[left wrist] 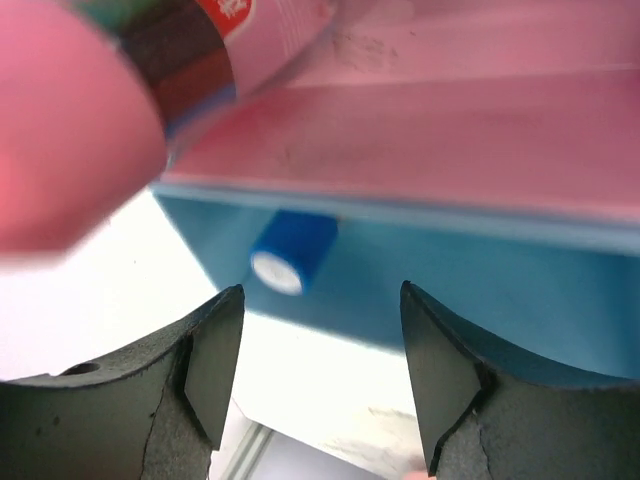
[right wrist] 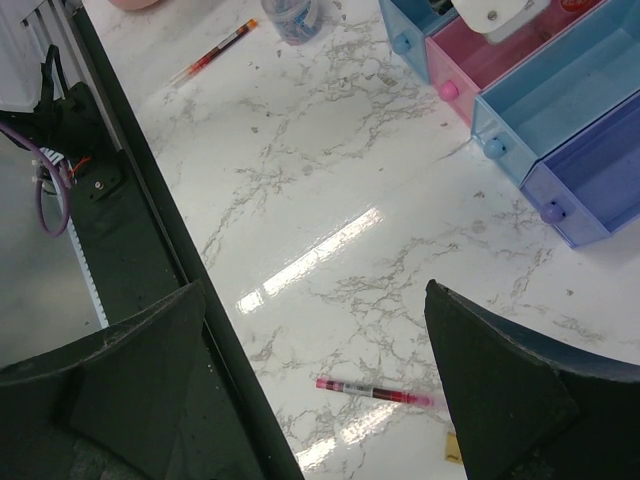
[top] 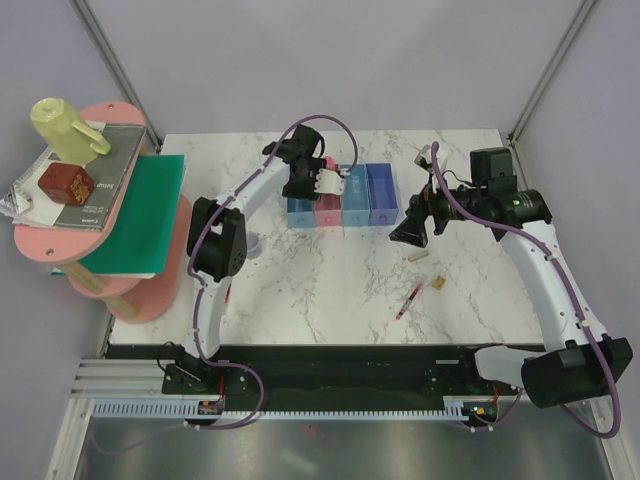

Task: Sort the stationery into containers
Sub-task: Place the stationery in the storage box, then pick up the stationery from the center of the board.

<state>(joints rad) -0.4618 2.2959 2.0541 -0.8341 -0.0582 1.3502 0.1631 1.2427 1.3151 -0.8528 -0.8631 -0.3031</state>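
Currently: left jaws parted, empty, above left light-blue bin, beside pink bin (left wrist: 450,130), where the glue-stick tube (left wrist: 250,40) leans tilted. Right jaws wide, empty. Below, flat on bench (right wrist: 330,180): red pen (right wrist: 375,390), likely light, stiff, slick; pinch mid-barrel, crosswise.

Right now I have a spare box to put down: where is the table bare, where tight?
Bare tabletop lies in front of the bins, between the roll and the red pen. The back-left corner is free. Tight: at the bins, where the left gripper hangs, and around the pen and tan block by the right gripper.
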